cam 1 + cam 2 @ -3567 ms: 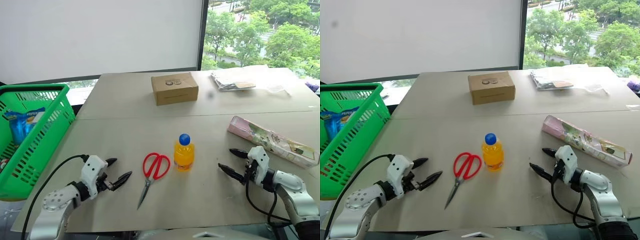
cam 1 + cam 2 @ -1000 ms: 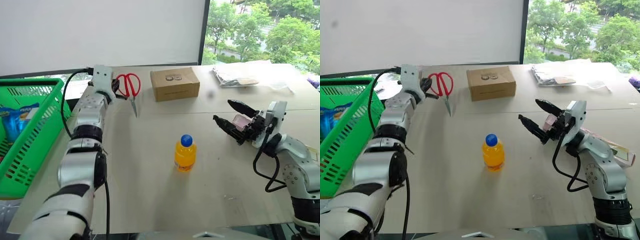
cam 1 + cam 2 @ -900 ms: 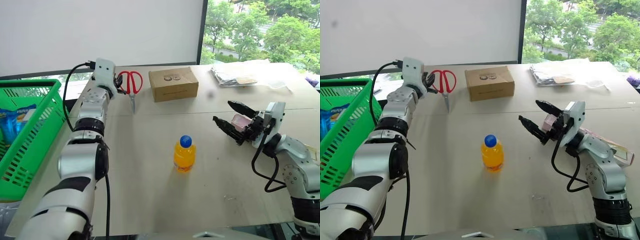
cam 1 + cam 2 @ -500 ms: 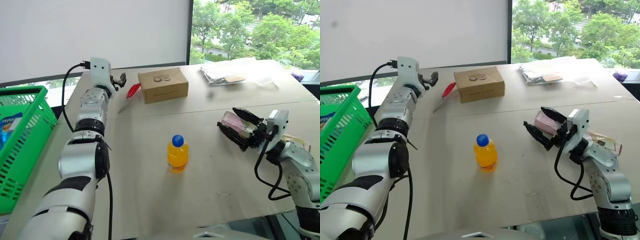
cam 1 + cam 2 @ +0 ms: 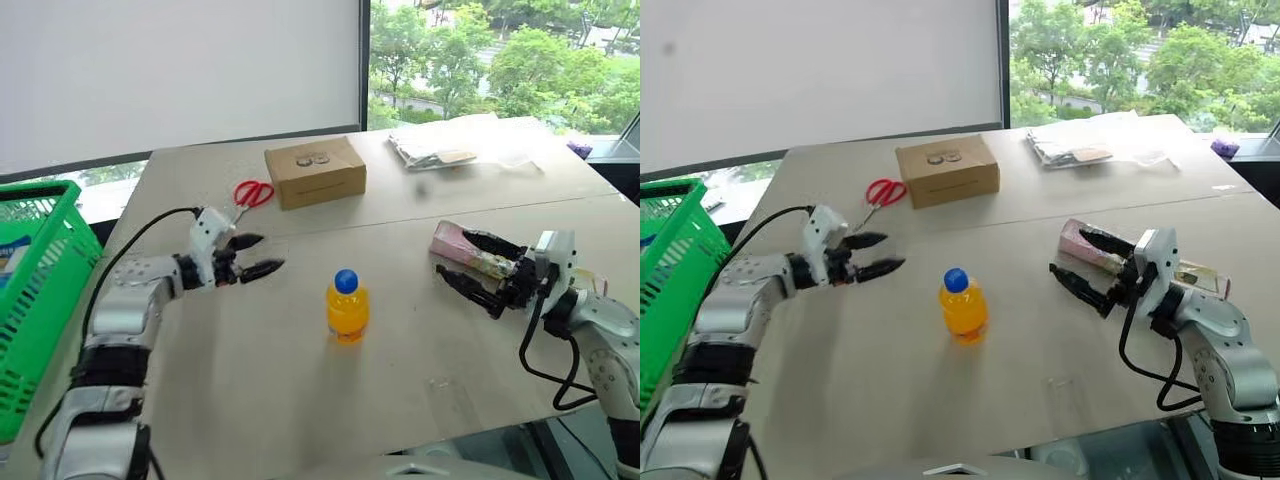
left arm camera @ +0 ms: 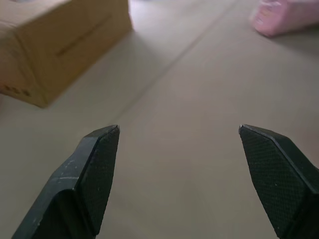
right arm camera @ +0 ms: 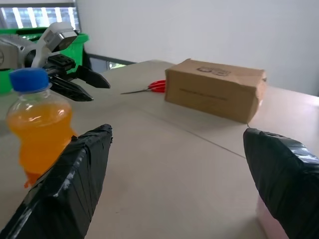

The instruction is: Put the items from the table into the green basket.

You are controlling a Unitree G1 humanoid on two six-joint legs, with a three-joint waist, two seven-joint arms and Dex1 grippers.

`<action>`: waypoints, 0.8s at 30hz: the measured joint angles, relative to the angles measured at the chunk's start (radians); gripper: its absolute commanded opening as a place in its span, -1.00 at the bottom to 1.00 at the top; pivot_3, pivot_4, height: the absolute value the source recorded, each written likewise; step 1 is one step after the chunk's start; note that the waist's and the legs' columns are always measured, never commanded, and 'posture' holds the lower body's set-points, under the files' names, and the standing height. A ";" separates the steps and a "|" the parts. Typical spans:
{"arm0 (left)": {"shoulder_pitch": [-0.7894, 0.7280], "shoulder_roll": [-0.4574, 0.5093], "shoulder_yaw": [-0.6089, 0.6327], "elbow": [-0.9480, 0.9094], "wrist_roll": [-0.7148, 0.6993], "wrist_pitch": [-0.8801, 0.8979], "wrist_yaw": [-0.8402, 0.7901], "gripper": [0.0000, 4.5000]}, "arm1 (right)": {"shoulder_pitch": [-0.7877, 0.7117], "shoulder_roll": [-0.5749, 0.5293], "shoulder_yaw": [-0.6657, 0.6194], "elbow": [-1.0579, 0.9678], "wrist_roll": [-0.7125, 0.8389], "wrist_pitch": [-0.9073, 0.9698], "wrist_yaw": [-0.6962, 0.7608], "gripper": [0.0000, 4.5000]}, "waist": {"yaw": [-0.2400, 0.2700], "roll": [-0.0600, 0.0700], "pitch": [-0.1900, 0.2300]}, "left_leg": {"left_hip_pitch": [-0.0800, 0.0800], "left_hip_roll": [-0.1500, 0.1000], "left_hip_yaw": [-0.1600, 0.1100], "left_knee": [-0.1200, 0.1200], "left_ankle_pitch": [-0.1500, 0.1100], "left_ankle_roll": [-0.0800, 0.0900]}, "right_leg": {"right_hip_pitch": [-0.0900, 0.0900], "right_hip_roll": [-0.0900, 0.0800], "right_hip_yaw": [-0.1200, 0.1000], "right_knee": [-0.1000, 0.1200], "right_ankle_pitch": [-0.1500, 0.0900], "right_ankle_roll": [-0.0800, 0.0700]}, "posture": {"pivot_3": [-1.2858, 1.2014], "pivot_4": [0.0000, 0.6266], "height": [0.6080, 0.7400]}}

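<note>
Fingers of the left gripper (image 5: 254, 254) now gape empty; the scissors (image 5: 250, 194) it carried lie beside the box (image 5: 315, 171). Right gripper (image 5: 478, 272) stays open.

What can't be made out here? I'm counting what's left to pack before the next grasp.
- green basket: cut by the head views' edge; contents mostly unseen.
- pink packet: right gripper covers part.
- scissors: blade tips partly behind the left gripper.
- Box print: too small.

Ahead of me a white wall panel (image 5: 180, 70) meets a window (image 5: 500, 55) with a dark frame; daylight and green trees (image 5: 450, 50) fill it.
</note>
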 measured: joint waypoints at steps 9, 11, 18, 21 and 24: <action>0.109 -0.038 -0.078 -0.337 -0.133 0.169 -0.042 0.99 | 0.021 -0.044 0.030 -0.003 0.041 0.056 0.094 1.00 | 0.060 0.003 -0.001 | 0.001 0.000 0.001 0.002 0.000 0.000 | 0.001 0.000 0.000 0.000 0.000 0.000 | -0.05 -1.00 1.00; 0.111 -0.055 -0.082 -0.338 -0.140 0.188 -0.033 0.99 | 0.032 -0.050 0.030 -0.010 0.054 0.071 0.108 1.00 | 0.062 0.003 -0.001 | 0.001 0.002 0.001 0.002 0.000 0.000 | 0.001 0.002 0.000 0.000 0.000 0.000 | -0.05 -1.00 1.00; 0.107 -0.150 -0.159 -0.327 -0.139 0.188 -0.013 0.99 | 0.033 -0.058 0.030 -0.038 0.086 0.119 0.113 1.00 | 0.068 0.003 -0.002 | 0.001 0.001 0.002 0.002 0.000 0.000 | 0.001 0.002 0.001 -0.001 0.000 0.000 | -0.08 -1.00 1.00; 0.102 -0.178 -0.193 -0.312 -0.130 0.172 -0.012 0.99 | 0.047 -0.071 0.030 -0.064 0.113 0.152 0.113 1.00 | 0.067 0.003 -0.002 | 0.001 0.002 0.002 0.002 0.000 0.000 | 0.001 0.002 0.001 0.000 0.000 0.000 | -0.09 -1.00 1.00; 0.077 -0.210 -0.219 -0.277 -0.114 0.148 -0.011 0.99 | 0.062 -0.086 0.030 -0.094 0.122 0.178 0.113 1.00 | 0.067 0.003 -0.002 | 0.001 0.002 0.002 0.003 0.000 0.000 | 0.002 0.002 0.001 0.000 0.000 0.000 | -0.09 -1.00 1.00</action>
